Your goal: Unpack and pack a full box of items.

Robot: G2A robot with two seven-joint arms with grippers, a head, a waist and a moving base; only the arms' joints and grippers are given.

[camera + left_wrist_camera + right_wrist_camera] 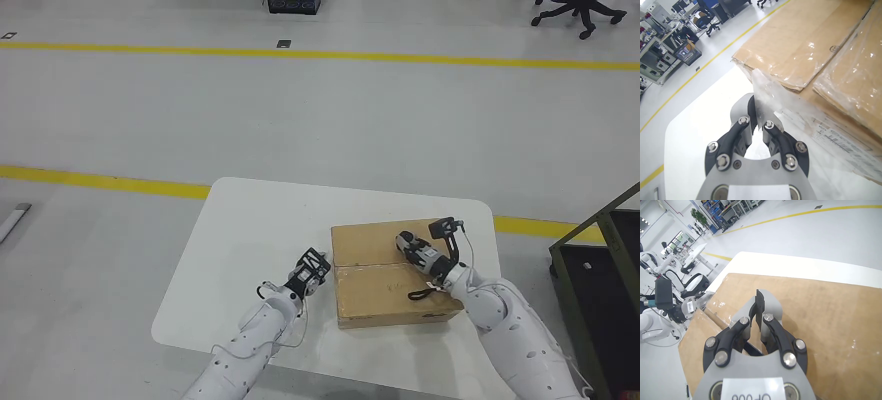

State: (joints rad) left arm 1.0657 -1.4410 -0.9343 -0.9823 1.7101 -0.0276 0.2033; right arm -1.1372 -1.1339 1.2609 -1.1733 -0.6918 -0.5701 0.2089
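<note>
A closed cardboard box (385,295) sits on the right half of the white table (250,250), its two top flaps meeting in a seam. At the box's left end, level with the seam, my left gripper (313,268) is shut on a strip of clear tape (770,94). The strip runs from the fingers (751,115) up to the box (791,37) edge, partly peeled off. My right gripper (408,242) is over the far flap of the box (819,313). It (758,308) is shut with nothing between its pads. The left gripper (693,307) shows beyond the box's end.
A dark metal cart (600,280) stands off the table's right side. Bare tabletop (702,117) lies left of and behind the box. The box's front edge is well back from the table's front edge. Yellow lines (100,182) cross the floor beyond.
</note>
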